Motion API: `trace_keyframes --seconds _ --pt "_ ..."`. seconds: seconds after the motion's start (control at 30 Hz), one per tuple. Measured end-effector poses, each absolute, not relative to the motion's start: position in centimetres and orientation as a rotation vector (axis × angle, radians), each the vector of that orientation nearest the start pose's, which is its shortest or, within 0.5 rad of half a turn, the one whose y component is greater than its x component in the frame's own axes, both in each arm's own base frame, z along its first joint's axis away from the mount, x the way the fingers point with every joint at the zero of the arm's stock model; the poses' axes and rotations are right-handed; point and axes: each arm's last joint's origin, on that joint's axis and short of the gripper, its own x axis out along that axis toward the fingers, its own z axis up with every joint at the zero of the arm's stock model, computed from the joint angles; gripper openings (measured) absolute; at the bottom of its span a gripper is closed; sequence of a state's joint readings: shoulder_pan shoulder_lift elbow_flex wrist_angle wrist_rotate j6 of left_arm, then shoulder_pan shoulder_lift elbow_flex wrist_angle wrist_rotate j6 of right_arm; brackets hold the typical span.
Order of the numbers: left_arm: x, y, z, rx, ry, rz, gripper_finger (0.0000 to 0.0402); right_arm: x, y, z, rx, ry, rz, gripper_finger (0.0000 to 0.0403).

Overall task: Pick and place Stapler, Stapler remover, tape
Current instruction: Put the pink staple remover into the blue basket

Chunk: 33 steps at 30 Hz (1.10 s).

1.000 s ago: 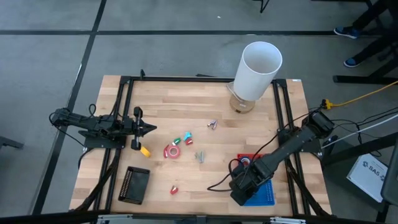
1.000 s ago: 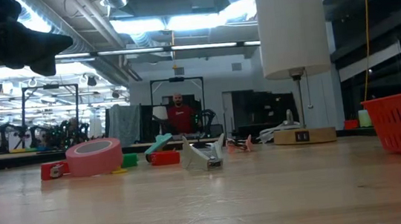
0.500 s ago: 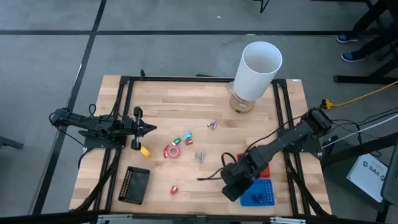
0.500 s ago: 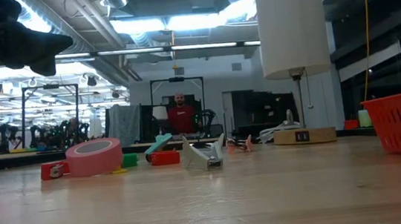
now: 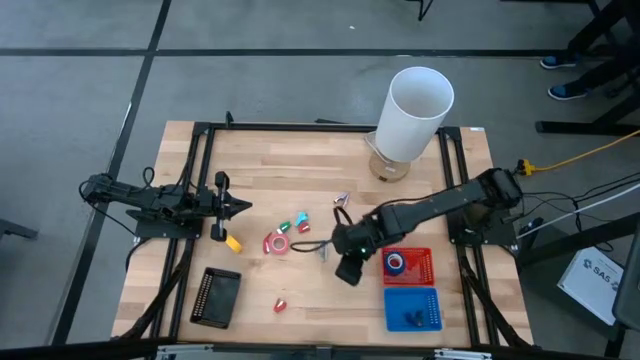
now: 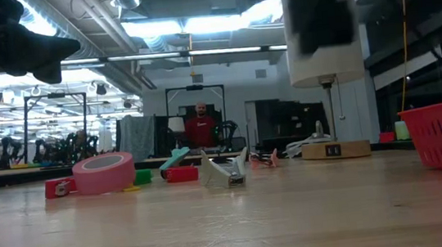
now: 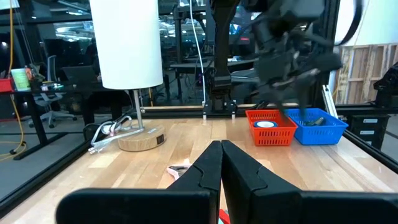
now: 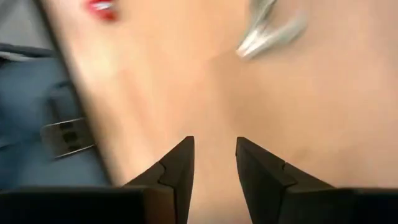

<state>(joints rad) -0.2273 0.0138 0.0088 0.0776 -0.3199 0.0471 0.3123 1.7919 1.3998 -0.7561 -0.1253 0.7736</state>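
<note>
A pink tape roll (image 5: 277, 243) lies flat at the table's middle, and a blue-and-white roll (image 5: 397, 263) lies in the red basket (image 5: 420, 262). A silver stapler remover (image 5: 322, 250) rests on the wood, with a second one (image 5: 342, 200) farther back. The blue basket (image 5: 412, 300) holds a dark thing (image 5: 410, 319); whether that is the stapler, I cannot tell. My right gripper (image 8: 214, 155) hovers open just right of the silver remover (image 8: 267, 28), tipped downward, with nothing between its fingers. At the left edge, my left gripper (image 5: 245, 207) stays shut and level.
A tall white cylinder (image 5: 415, 105) stands on a round base at the far right. A black basket (image 5: 218, 297) lies near left, with a yellow block (image 5: 233, 242) and small red and green bits (image 5: 295, 222) by the tape. A person stands in the room beyond.
My right gripper has left the blue basket at the near right and swung up and toward the table's left and far side, to the silver stapler remover at the middle, rolling as it went. The dark thing now shows in the blue basket.
</note>
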Motion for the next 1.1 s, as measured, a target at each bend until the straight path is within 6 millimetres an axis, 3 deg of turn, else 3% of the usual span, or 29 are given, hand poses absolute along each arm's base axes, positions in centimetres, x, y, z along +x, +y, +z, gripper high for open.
trace_keyframes --seconds 0.13,0.37,0.67,0.83,1.0,1.1 --pt "9.6 -1.3 17.3 0.027 -0.068 0.095 0.0004 35.8 9.2 22.9 0.313 1.187 -0.055 0.0119" --pt "9.6 -1.3 17.3 0.028 -0.067 0.094 0.0004 36.4 6.2 22.7 -0.101 1.174 0.136 0.0119" --pt "9.6 -1.3 17.3 0.028 -0.067 0.094 0.0004 35.9 2.9 21.2 -0.263 1.231 0.209 0.0119" --pt "9.6 -1.3 17.3 0.028 -0.067 0.094 0.0004 35.6 1.6 20.2 -0.463 1.233 0.317 0.0119" --pt "9.6 -1.3 17.3 0.028 -0.067 0.094 0.0004 35.6 1.1 19.4 -0.701 1.239 0.267 0.0119" --pt "9.6 -1.3 17.3 0.028 -0.068 0.094 0.0004 35.7 0.7 19.3 -0.756 1.247 0.22 0.0119"
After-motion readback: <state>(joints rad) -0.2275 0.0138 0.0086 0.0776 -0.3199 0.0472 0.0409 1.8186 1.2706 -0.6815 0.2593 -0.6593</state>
